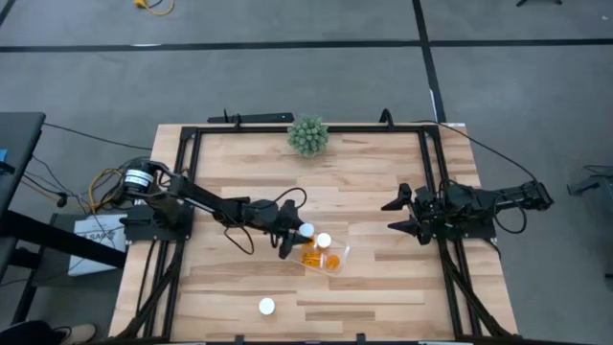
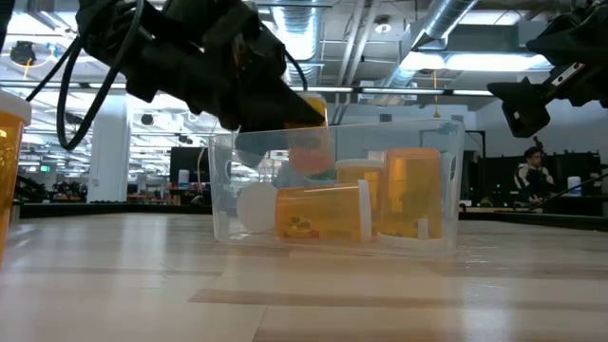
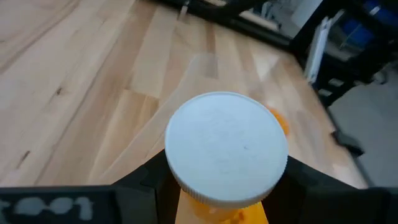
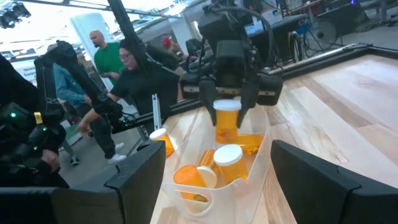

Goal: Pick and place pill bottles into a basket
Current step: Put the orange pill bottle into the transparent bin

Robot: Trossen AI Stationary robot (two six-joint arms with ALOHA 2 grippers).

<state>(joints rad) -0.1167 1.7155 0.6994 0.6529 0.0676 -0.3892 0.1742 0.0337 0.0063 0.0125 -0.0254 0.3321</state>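
My left gripper [image 1: 290, 237] is shut on an orange pill bottle with a white cap [image 1: 306, 231], over the left end of the clear basket [image 1: 337, 261]. The right wrist view shows this bottle [image 4: 227, 124] upright above the basket [image 4: 245, 165]. The basket holds several bottles: one lies on its side [image 2: 318, 211] and another stands [image 2: 413, 190]. One more bottle [image 1: 266, 307] stands on the table near the front edge. It also shows at the left edge of the low view [image 2: 9, 152]. My right gripper [image 1: 406, 216] is open and empty, right of the basket. My left gripper pinches the bottle between its two fingers [image 3: 149, 183], just under the white cap [image 3: 227, 146], on the orange body [image 4: 227, 127]. The fingers come from above, reaching in at a low slant. The bottle hangs upright, cap up, clear of the table and over the basket.
A spiky green ball plant [image 1: 307, 135] stands at the far middle of the table. A black metal frame [image 1: 192, 134] runs round the table's edges. People [image 4: 112, 68] are in the room beyond the table. There is bare wood between the basket and my right gripper.
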